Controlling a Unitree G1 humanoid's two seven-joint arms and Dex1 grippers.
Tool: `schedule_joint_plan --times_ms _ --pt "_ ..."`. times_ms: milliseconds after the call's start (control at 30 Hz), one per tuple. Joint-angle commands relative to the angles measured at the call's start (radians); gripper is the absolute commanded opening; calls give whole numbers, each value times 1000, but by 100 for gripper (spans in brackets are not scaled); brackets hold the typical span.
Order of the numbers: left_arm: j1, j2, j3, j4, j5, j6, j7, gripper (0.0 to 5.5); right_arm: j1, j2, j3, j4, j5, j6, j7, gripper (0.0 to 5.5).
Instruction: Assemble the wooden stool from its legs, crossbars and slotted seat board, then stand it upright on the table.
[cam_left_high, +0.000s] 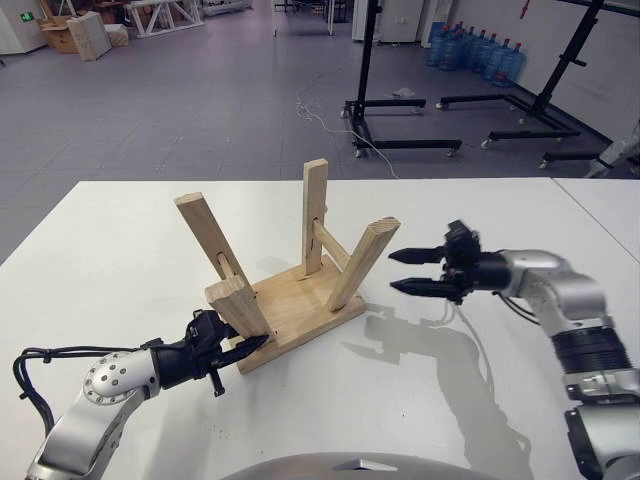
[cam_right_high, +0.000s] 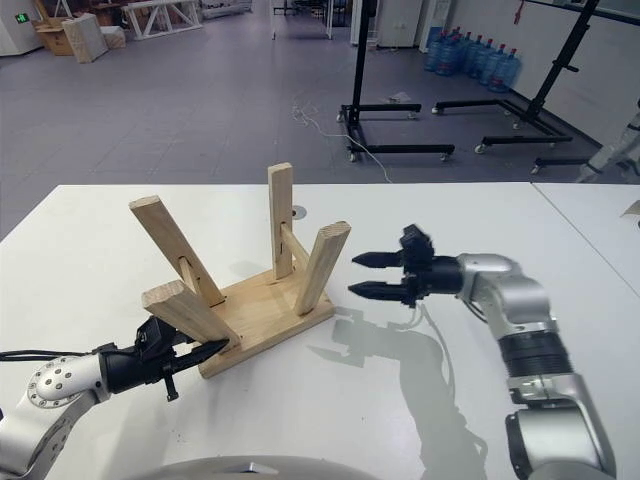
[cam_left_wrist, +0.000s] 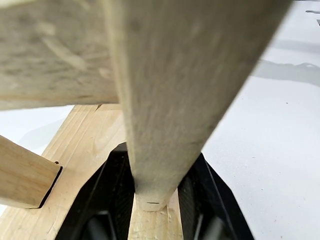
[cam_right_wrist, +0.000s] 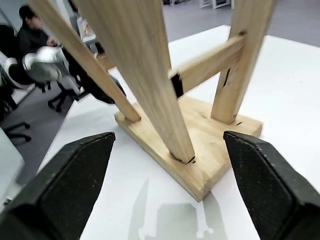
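Observation:
The wooden stool stands upside down on the white table (cam_left_high: 120, 230), its seat board (cam_left_high: 300, 310) flat on the top and its legs pointing up. A crossbar (cam_left_high: 332, 245) joins the far leg (cam_left_high: 315, 215) to the right leg (cam_left_high: 362, 262). My left gripper (cam_left_high: 250, 347) is at the board's near corner, shut on the base of the near leg (cam_left_high: 238, 303). In the left wrist view its black fingers (cam_left_wrist: 117, 185) flank that leg (cam_left_wrist: 165, 100). My right gripper (cam_left_high: 400, 272) hovers open just right of the right leg, fingers (cam_right_wrist: 60, 190) pointing at it, not touching.
A second white table (cam_left_high: 610, 205) adjoins on the right. Bare tabletop lies in front of and to the right of the stool. Black wheeled racks (cam_left_high: 400, 110) and blue water bottles (cam_left_high: 480, 50) stand on the floor beyond the table's far edge.

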Motion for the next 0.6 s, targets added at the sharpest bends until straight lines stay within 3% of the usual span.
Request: schedule_joint_plan --times_ms 33,267,600 --pt "-34 23 -10 57 -20 36 -56 102 -25 99 38 86 -60 -114 -29 402" --pt "-72 51 -1 87 -38 50 -114 102 -78 162 35 197 -99 -208 -11 402" --pt "-106 46 0 111 -40 51 -124 102 -83 183 37 183 -80 -177 70 228"
